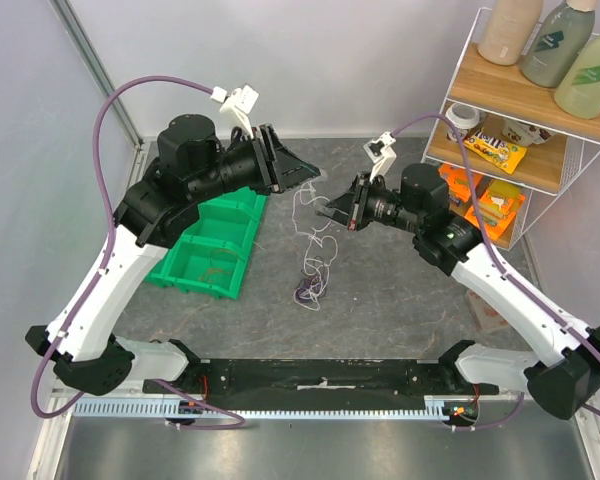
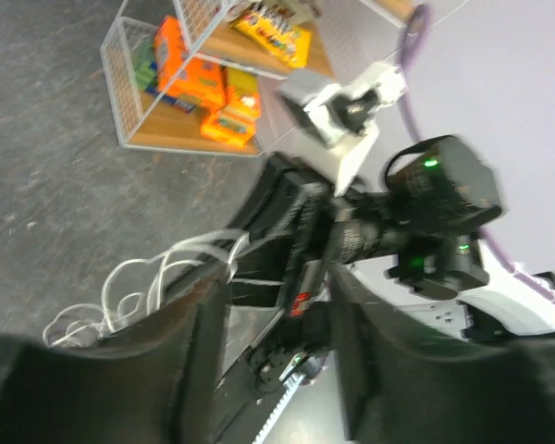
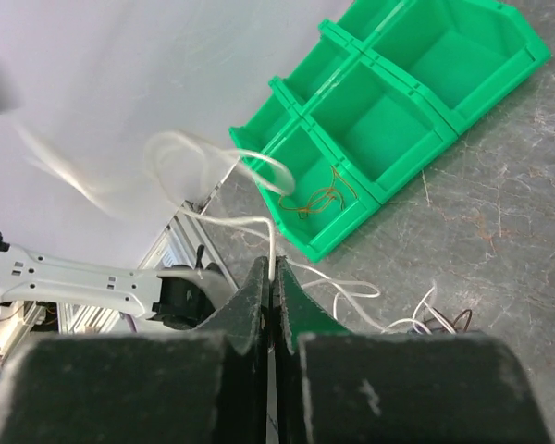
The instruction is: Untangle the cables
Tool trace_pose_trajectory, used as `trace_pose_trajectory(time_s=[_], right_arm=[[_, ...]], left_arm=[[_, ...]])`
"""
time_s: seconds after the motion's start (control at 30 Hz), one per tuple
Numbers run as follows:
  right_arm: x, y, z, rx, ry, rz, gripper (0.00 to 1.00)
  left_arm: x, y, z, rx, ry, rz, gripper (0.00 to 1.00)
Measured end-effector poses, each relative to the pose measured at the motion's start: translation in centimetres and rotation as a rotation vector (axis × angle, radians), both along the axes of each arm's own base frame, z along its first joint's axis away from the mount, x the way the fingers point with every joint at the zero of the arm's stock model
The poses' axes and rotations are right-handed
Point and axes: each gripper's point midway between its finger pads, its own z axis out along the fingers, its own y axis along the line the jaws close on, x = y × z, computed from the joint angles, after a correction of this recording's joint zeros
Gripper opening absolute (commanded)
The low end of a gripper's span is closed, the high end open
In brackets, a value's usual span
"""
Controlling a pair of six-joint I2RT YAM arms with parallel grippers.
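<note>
A thin white cable (image 1: 307,215) rises from a small clump of white, purple and dark cables (image 1: 309,289) lying on the grey table. My right gripper (image 1: 330,213) is shut on the white cable (image 3: 272,242), held above the table, with its loops trailing to the left. The clump shows at the bottom right of the right wrist view (image 3: 437,320). My left gripper (image 1: 305,176) is open and empty, just up and left of the right gripper. In the left wrist view its fingers (image 2: 199,342) stand wide apart, with white loops (image 2: 134,277) beside the left one.
A green bin with several compartments (image 1: 212,246) lies left of the cables; one compartment holds a red-orange wire (image 3: 319,199). A wire shelf (image 1: 510,150) with snack packs and bottles stands at the back right. A black rail (image 1: 320,380) runs along the near edge.
</note>
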Motion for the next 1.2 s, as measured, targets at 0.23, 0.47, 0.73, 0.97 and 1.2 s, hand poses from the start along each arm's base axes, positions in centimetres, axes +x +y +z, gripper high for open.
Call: trace_pose_trajectory(time_s=[0.23, 0.47, 0.73, 0.97, 1.2], right_arm=[[-2.3, -1.6, 3.6, 0.062, -0.045, -0.008, 0.0], [-3.9, -2.5, 9.0, 0.153, -0.109, -0.007, 0.0], [-3.5, -2.6, 9.6, 0.164, -0.089, -0.031, 0.0], [-2.6, -2.2, 8.3, 0.145, -0.034, -0.047, 0.0], [-2.5, -2.3, 8.1, 0.143, -0.025, -0.055, 0.0]], left_arm=[[1.8, 2.8, -4.0, 0.083, 0.112, 0.085, 0.88], [-0.2, 0.9, -11.5, 0.06, 0.26, -0.12, 0.83], [-5.7, -0.3, -10.1, -0.069, 0.106, -0.321, 0.65], [-9.0, -0.5, -6.8, -0.049, -0.151, -0.373, 0.68], [-7.5, -2.3, -9.3, 0.042, -0.137, -0.35, 0.62]])
